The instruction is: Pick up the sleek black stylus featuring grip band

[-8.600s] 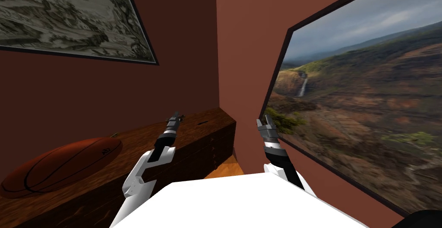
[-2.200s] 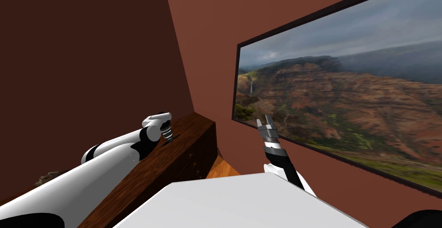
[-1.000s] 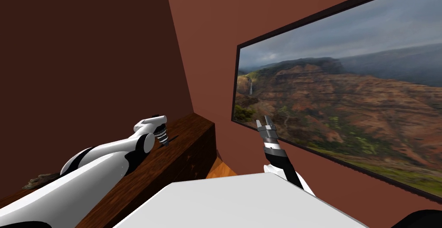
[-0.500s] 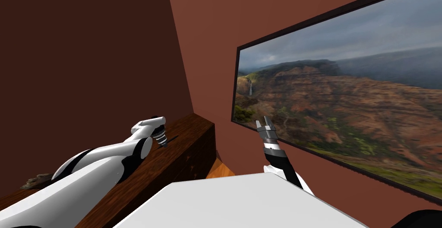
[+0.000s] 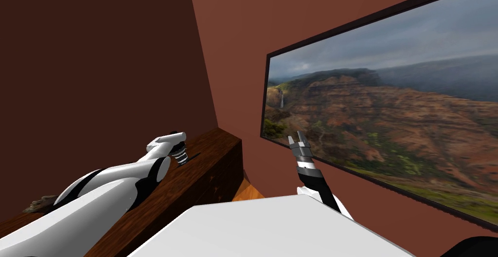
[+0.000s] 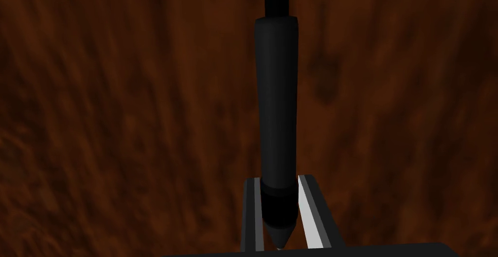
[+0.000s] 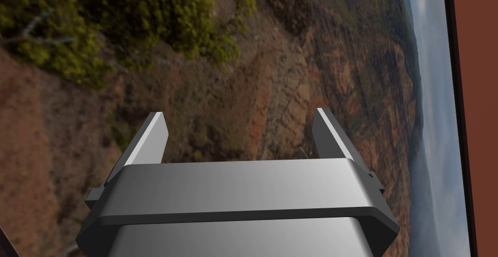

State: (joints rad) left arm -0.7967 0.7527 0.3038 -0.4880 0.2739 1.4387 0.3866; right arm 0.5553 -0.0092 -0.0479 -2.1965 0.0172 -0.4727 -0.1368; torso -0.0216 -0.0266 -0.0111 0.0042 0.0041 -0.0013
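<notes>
The black stylus (image 6: 276, 98) lies on the dark wooden cabinet top (image 6: 121, 122), its banded end and pointed tip between my left fingers. My left gripper (image 6: 278, 186) points down at the cabinet, and both blades press the stylus's sides at the band. In the head view the left gripper (image 5: 182, 157) sits on the cabinet top (image 5: 214, 144) near the wall corner, with the stylus (image 5: 194, 157) poking out beside it as a thin dark sliver. My right gripper (image 5: 299, 139) is raised in front of the framed landscape, open and holding nothing, its fingers (image 7: 151, 137) wide apart.
The cabinet runs along the dark red wall to the room's corner. A large framed landscape picture (image 5: 389, 113) hangs on the right wall. A small dark, rough object (image 5: 41, 203) lies at the cabinet's left end. A strip of orange floor (image 5: 248, 191) shows beside the cabinet.
My left fingers have closed from wide open onto the stylus. The left wrist has dipped slightly toward the cabinet top. The right arm has stayed put.
</notes>
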